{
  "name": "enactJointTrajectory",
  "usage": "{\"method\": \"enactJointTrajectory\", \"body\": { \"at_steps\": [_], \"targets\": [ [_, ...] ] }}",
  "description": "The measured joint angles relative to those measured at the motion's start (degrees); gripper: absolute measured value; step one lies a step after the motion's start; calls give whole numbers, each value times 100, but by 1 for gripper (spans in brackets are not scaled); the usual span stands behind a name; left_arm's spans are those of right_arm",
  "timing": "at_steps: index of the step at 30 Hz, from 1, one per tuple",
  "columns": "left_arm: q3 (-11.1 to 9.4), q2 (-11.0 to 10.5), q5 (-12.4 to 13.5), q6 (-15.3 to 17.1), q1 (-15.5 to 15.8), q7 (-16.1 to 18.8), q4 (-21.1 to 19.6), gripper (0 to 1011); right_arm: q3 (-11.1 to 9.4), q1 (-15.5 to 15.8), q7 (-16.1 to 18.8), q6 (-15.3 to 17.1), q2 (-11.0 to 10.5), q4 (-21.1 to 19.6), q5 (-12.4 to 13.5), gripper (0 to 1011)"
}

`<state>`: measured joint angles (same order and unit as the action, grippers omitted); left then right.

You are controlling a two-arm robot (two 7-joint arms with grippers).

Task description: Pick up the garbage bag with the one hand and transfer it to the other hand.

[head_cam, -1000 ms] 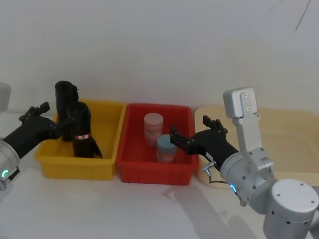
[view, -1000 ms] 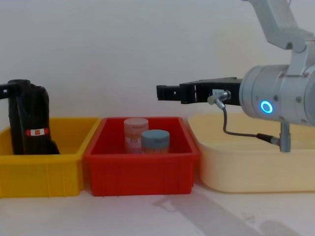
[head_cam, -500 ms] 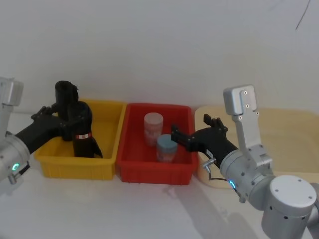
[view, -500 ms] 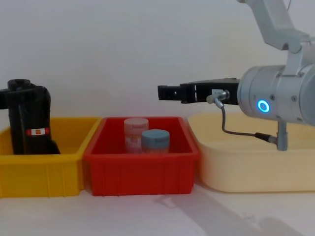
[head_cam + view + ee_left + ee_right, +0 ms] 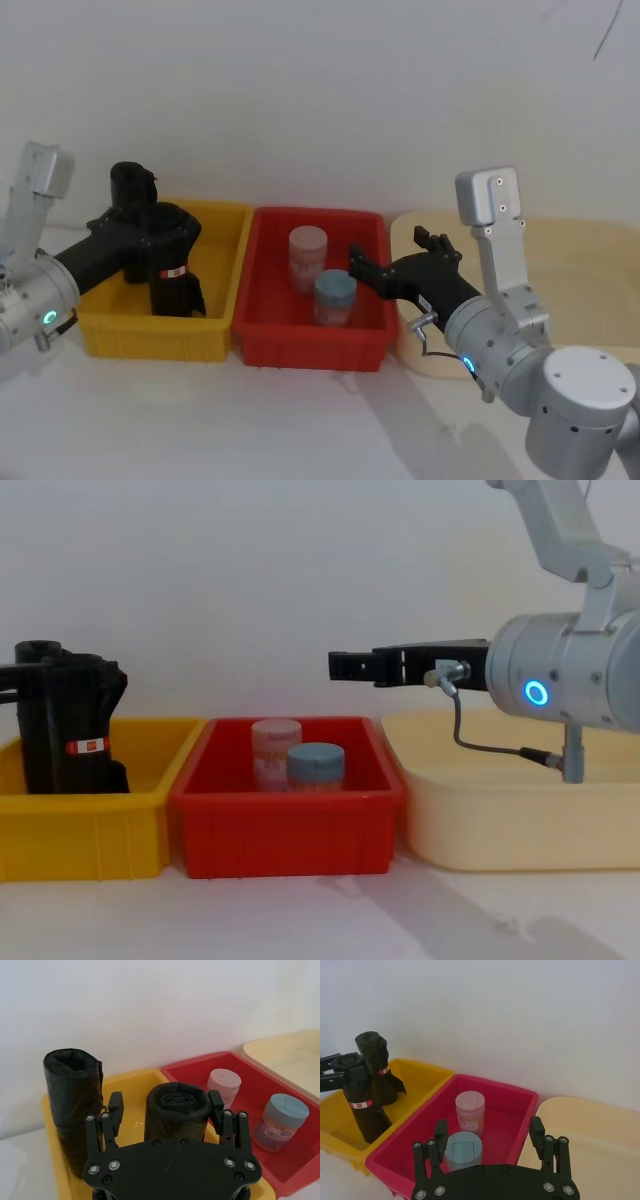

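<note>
Left wrist view puts the left gripper nearest, its two fingers spread wide to either side of the garbage bag (one pad close against the roll, the other showing a gap). The bag stands upright in the yellow bin, with the second roll just behind it. Across the table, the right gripper hangs above the right rim of the red bin, beside the cream tray, its fingers wide apart and empty. Two jars stand in the red bin.
</note>
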<state>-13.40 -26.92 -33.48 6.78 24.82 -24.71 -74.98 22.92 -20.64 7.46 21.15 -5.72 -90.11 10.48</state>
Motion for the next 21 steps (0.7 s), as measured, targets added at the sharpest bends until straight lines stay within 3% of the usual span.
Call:
{"method": "enactJointTrajectory", "body": {
  "at_steps": [7,12,21],
  "targets": [
    [-108,18,16,24,170,-98,165,992,-17,-14,143,8,-7,12,26,1000],
    [-145,24,21,32,232,-132,223,894,-11,-13,242,39,-4,-1,46,1000],
    [-186,30,27,40,306,-171,293,629,20,-18,357,93,28,-2,54,1000]
  ]
}}
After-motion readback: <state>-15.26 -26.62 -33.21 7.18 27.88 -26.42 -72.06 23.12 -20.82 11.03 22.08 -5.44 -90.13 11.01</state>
